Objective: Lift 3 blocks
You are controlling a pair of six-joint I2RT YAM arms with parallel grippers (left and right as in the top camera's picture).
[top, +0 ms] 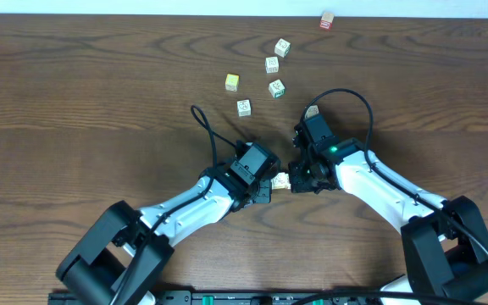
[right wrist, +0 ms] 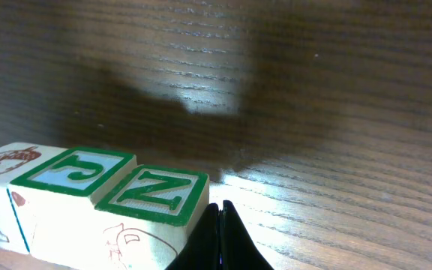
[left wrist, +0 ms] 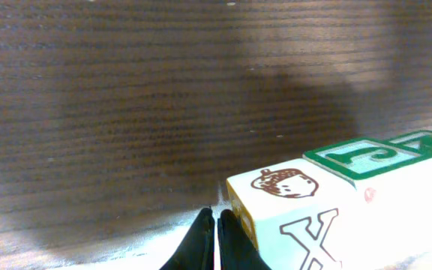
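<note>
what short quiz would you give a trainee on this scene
1. True or false: the left hand and the right hand are both shut.
2. Which letter is on top of the block beside the right hand? A) X B) Z C) J
3. How many blocks make up the row between the two hands?
Key: 1 true; 2 B; 3 three.
</note>
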